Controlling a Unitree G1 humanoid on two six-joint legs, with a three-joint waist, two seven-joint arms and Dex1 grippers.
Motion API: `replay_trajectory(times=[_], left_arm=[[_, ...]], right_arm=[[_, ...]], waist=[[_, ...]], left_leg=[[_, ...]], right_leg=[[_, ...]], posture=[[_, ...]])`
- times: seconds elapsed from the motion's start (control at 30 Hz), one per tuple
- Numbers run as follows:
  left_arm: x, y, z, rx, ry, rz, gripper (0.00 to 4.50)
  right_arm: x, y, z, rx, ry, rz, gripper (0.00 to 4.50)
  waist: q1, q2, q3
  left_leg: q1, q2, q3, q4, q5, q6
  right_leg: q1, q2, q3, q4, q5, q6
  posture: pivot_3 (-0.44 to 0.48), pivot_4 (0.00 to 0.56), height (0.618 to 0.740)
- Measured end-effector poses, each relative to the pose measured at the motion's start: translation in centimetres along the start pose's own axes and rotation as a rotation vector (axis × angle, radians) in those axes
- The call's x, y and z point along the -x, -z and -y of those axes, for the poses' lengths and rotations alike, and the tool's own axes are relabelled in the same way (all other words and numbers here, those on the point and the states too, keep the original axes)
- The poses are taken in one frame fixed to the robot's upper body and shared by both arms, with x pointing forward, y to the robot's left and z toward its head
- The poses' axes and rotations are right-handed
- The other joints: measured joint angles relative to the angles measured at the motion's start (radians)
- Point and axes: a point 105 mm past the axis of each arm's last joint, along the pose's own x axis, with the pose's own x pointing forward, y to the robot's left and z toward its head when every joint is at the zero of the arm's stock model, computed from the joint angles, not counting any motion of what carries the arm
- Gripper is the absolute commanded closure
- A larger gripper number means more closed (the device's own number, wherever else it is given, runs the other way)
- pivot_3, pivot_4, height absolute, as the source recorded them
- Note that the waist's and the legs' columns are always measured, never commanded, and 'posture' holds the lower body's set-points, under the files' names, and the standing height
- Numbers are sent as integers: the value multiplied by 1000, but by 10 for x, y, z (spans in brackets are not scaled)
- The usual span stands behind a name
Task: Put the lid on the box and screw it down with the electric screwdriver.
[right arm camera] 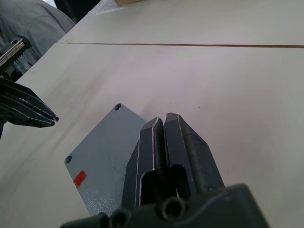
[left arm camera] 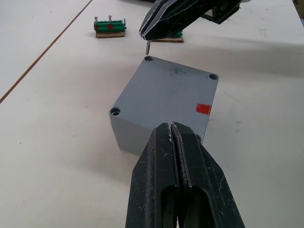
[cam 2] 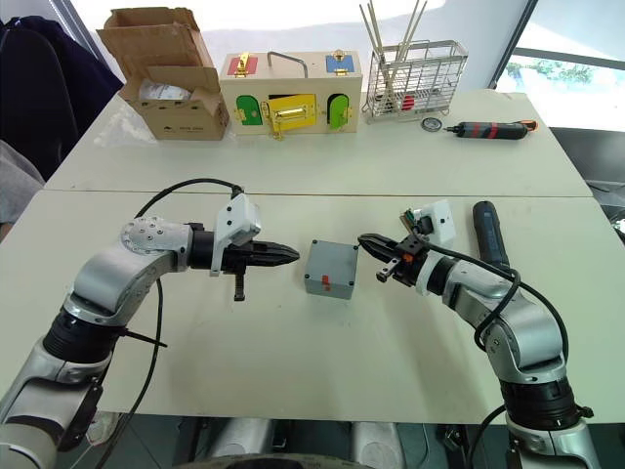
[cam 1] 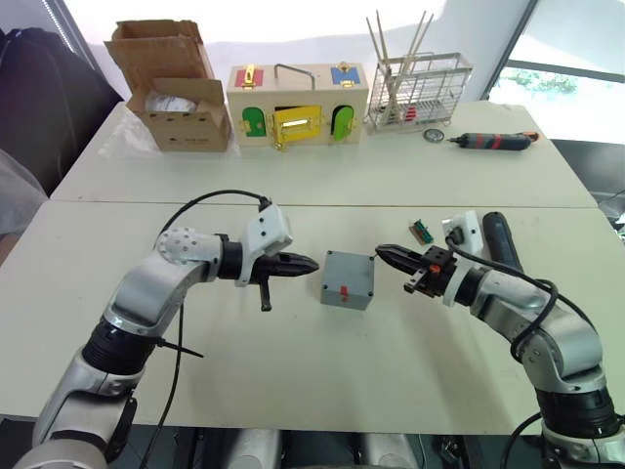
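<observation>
Right wrist view, box [right arm camera: 102,159] partly hidden

White table [cam 1: 293,371] carries it all: the grey box [cam 1: 348,279] sits mid-table, lid [left arm camera: 173,92] on top. Beyond it, a cardboard box [cam 1: 176,88], wooden box [cam 1: 298,103], wire rack [cam 1: 418,93], slim screwdriver [cam 1: 493,142]. Right of it, the electric screwdriver [cam 1: 503,239] and a green part [cam 1: 422,232].

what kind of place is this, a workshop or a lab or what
Most likely a robot test lab, set up for manipulation practice. Two white tables carry training props: a wooden box with coloured latched doors, a wire rack of sticks, a red-and-black screwdriver and a grey box.
</observation>
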Motion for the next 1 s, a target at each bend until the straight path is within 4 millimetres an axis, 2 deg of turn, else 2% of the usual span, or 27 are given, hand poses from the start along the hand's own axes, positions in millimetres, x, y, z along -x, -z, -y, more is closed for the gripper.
replay_trajectory(times=[0.6,1.0], left_arm=[[-1,-1,-1,-3,0,5,4500],[-3,-2,0,0,4,13,4500]], right_arm=[[-1,1,-1,4,-4,-5,4424],[0,-6,1,3,8,25,4424]], waist=[[0,0,0],[0,0,0]], left_leg=[[0,0,0,0,0,0],[0,0,0,0,0,0]], right_leg=[[0,0,0,0,0,0],[0,0,0,0,0,0]], posture=[[0,150,731],[0,150,731]])
